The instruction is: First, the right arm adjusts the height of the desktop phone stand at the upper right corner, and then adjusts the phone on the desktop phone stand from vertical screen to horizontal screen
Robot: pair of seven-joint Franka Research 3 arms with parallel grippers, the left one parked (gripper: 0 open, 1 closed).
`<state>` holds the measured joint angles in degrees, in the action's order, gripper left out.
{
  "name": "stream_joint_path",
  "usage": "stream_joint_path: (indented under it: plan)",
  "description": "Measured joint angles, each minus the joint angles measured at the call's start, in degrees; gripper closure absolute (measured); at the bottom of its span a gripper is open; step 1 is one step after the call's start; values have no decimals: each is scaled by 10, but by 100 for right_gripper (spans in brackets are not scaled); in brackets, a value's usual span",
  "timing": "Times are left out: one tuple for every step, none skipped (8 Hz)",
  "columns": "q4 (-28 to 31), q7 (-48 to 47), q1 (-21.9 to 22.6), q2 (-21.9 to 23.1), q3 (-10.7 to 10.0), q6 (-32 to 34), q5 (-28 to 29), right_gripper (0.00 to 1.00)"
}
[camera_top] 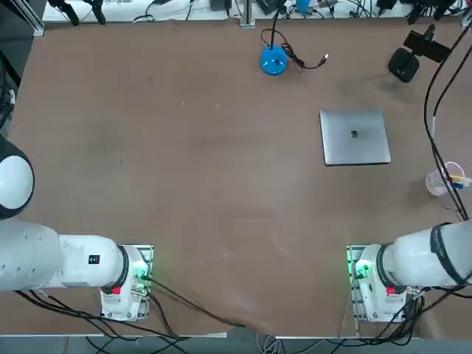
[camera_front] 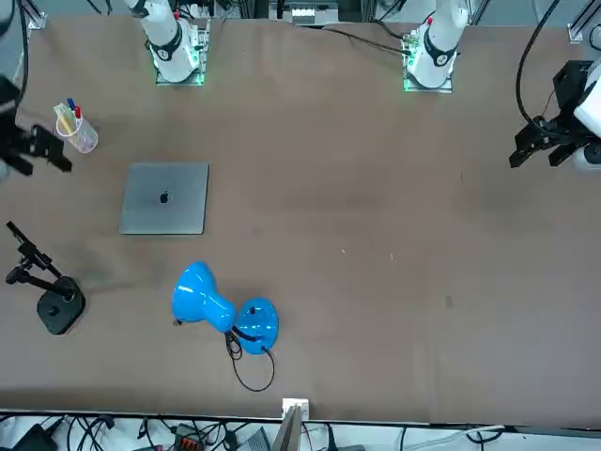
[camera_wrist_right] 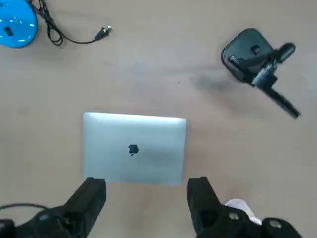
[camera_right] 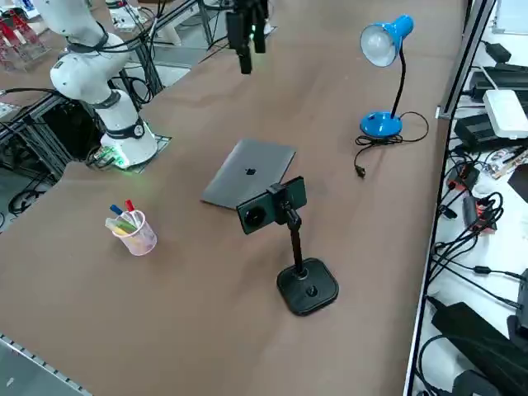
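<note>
Task barely begun, judging by the layout. Right arm's end effector (camera_wrist_right: pixel 146 198) high above the closed laptop (camera_wrist_right: pixel 134 148), fingers spread wide, holding nothing. Desktop phone stand (camera_right: pixel 307 285) near the table's far right corner, untouched. Phone (camera_right: pixel 271 205) clamped on top. Height adjustment and rotation both apparently ahead.

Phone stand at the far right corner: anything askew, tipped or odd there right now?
Nothing stands out. The black pole stand stands upright, base flat, with the thin black phone clamped sideways on top. The open right gripper hovers by the closed silver laptop, holding nothing.
</note>
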<state>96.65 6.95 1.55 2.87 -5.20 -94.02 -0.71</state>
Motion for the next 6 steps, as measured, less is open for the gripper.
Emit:
stream_joint_path:
  plan:
    - [38,-6,2,34,2,-9,1,0]
    - [63,-9,5,57,4,-13,1,0]
    - [76,-12,11,70,4,-14,1,0]
    - [79,-15,18,75,2,-14,1,0]
    - [79,-15,20,75,-1,-15,1,0]
    - [78,-15,22,75,-3,-16,2,0]
